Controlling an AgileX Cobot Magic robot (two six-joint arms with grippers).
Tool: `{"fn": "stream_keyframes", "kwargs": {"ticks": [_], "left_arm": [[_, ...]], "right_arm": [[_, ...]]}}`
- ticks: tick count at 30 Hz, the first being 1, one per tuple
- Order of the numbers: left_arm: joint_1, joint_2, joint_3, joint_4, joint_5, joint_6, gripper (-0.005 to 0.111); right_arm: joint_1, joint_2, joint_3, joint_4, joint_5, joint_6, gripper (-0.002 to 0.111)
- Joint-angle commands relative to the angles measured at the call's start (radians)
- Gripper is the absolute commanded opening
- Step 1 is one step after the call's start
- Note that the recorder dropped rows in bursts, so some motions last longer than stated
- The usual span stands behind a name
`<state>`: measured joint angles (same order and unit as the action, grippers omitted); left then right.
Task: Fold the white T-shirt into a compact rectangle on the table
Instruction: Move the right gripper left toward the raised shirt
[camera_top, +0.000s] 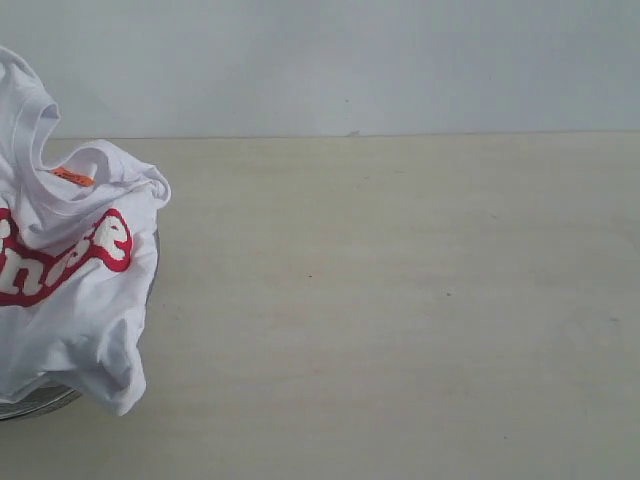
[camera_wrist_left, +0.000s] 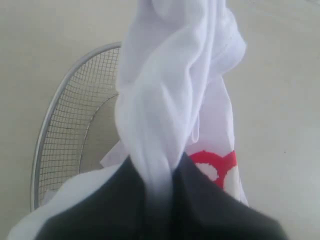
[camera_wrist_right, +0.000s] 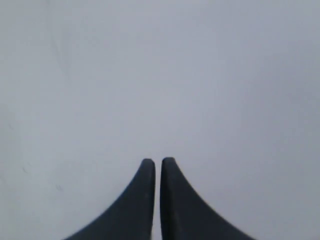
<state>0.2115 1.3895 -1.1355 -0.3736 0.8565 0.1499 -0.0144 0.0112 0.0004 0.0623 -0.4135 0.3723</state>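
Shirt in the air at the far left of the scene. The white T-shirt hangs bunched and twisted, its long axis running roughly top to bottom. Its red lettering is creased across the front, and the orange neck tag peeks out near the collar. The left gripper has it: dark fingers are pressed together on a gathered rope of white cloth, with the rest of the garment draping away below. Right underneath sits the wire-mesh basket, and its rim is just visible below the hem in the exterior view.

The right gripper is closed on nothing, jaws together, facing a blank pale surface. It does not show in the exterior view, so I cannot say how near it is to the cloth.

The geometry matters now. All the bare table lies to the right of the dangling shirt, wide and unoccupied. The left arm is the one on the garment, so to my eye the next call is to keep it held up while the right gripper comes in, opens and closes on it too. Nothing is folded yet, so the task looks barely begun. Watch the trailing hem, which could snag the basket's rim when the shirt is later moved across.
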Motion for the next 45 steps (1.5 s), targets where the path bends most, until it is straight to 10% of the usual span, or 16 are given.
{"fn": "stream_keyframes", "kwargs": {"ticks": [1, 7, 16, 23, 32, 38, 45], "left_arm": [[0.0, -0.026, -0.006, -0.015, -0.015, 0.008, 0.005], [0.0, -0.034, -0.006, -0.037, -0.011, 0.031, 0.005], [0.0, -0.034, -0.006, -0.033, -0.005, 0.032, 0.005], [0.0, -0.034, -0.006, -0.028, -0.004, 0.036, 0.005], [0.0, -0.034, -0.006, -0.03, 0.0, 0.037, 0.005], [0.0, -0.034, -0.006, -0.042, 0.015, 0.048, 0.005], [0.0, -0.034, -0.006, -0.24, 0.051, 0.228, 0.005]], "right_arm": [[0.002, 0.014, -0.042, -0.011, -0.001, 0.332, 0.0], [0.109, 0.256, -0.316, -0.371, 0.367, 0.446, 0.0], [0.457, 0.919, -0.614, -0.36, 0.478, 0.432, 0.0], [0.476, 1.174, -0.798, -0.304, 0.7, 0.355, 0.0], [0.204, 1.434, -1.142, 0.652, 1.221, -0.654, 0.0], [0.017, 1.654, -1.278, 1.04, 1.46, -0.909, 0.0], [0.034, 1.917, -1.45, 1.265, 1.619, -1.011, 0.0]]}}
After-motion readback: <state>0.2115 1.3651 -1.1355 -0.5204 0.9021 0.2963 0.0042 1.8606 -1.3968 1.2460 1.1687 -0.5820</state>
